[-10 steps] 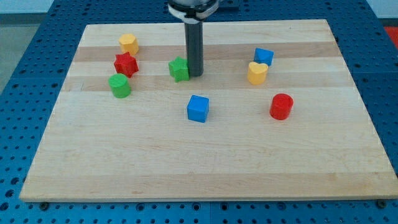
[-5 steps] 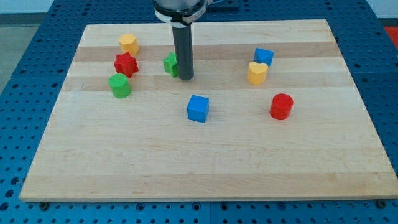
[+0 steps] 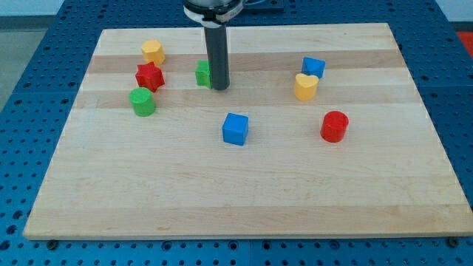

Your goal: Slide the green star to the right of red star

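- My tip (image 3: pixel 219 86) rested on the wooden board (image 3: pixel 244 199), pressed against the right side of the green star (image 3: pixel 202 73), whose right part the rod hid.
- There were no jaws to open or close: the arm ended in a plain dark rod, which held nothing and only touched the green star.
- The green star sat in the upper left part of the board, to the right of the red star (image 3: pixel 148 75) and apart from it, roughly level with it.
- A yellow block (image 3: pixel 153 52) stood just above the red star, and a green cylinder (image 3: pixel 142 102) just below it.
- A blue cube (image 3: pixel 236 128) lay below my tip, near the board's middle.
- On the view's right, a blue block (image 3: pixel 313 67) touched a yellow heart-shaped block (image 3: pixel 305 86); a red cylinder (image 3: pixel 334 126) stood below them.
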